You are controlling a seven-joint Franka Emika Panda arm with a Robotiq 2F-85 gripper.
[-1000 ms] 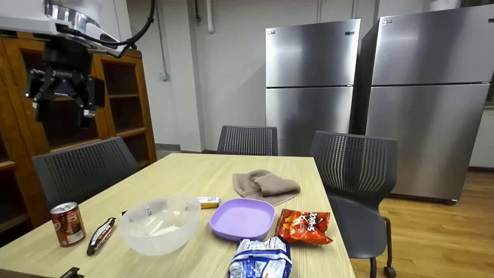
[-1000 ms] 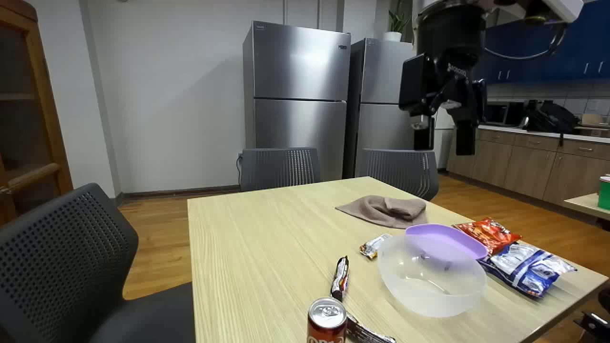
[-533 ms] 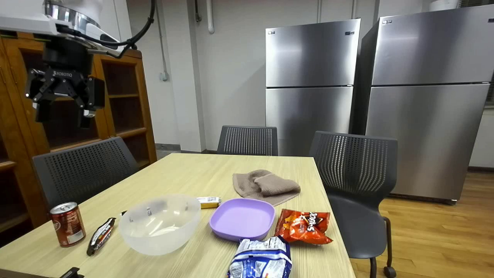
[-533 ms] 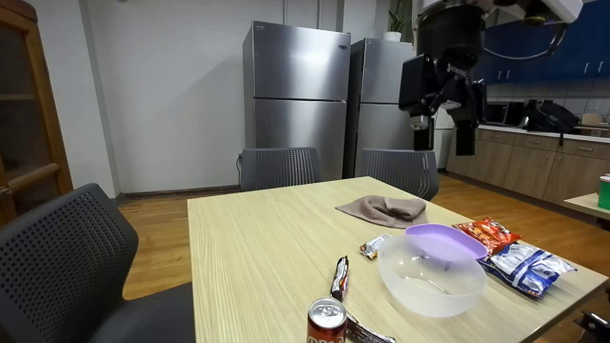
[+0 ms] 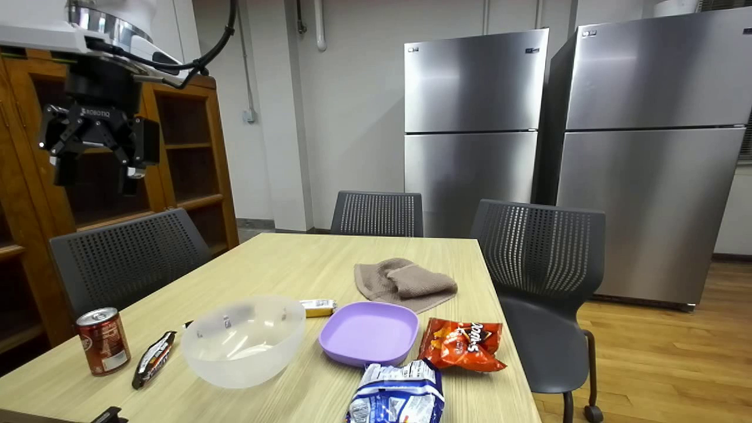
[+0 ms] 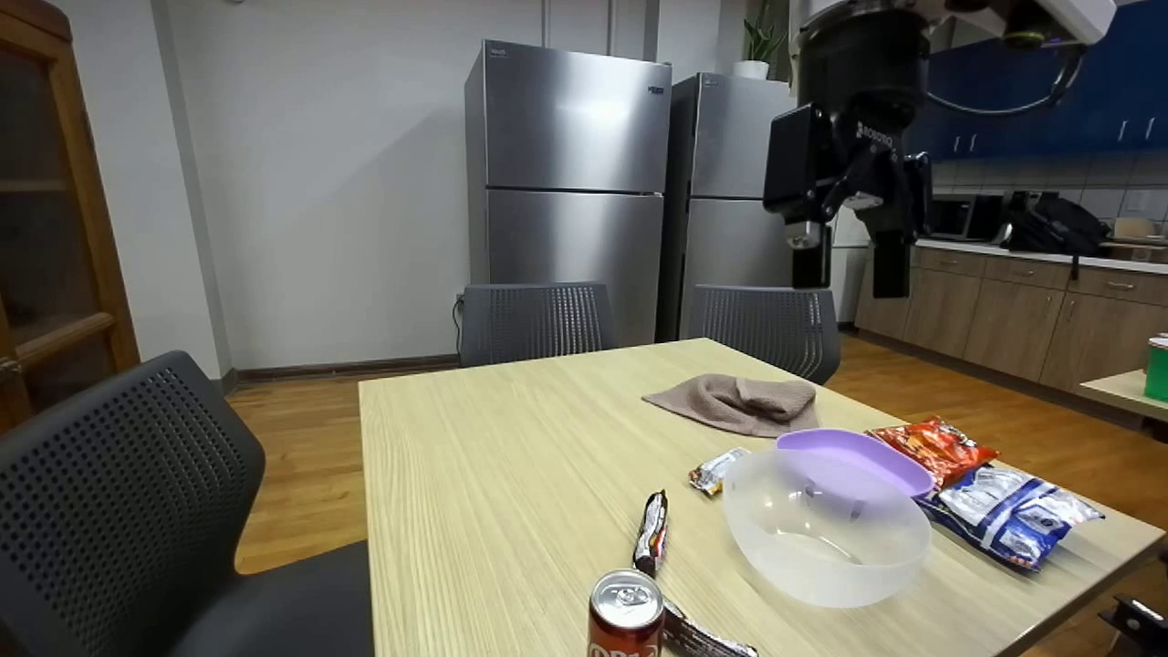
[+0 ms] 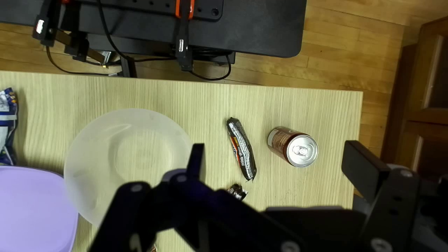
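My gripper (image 5: 97,179) hangs high over the table in both exterior views, open and holding nothing. In the wrist view its fingers (image 7: 364,168) stand wide apart, well above a red-brown soda can (image 7: 301,150) standing upright. Beside the can lies a dark-wrapped candy bar (image 7: 241,148); a second dark wrapper (image 7: 237,191) is partly hidden by the gripper. A frosted bowl (image 6: 821,575) has nothing in it. A lilac plate (image 5: 370,335) sits behind it, with a blue chip bag (image 5: 399,393) and a red chip bag (image 5: 464,343) alongside. A yellow-and-white bar (image 6: 716,470) lies near the bowl.
A brown cloth (image 5: 411,282) lies crumpled toward the far side of the wooden table (image 6: 493,456). Grey chairs (image 5: 129,252) surround it. Two steel refrigerators (image 5: 476,88) stand behind, and a wooden cabinet (image 5: 182,147) on one side. A black platform (image 7: 259,28) borders the table's near edge.
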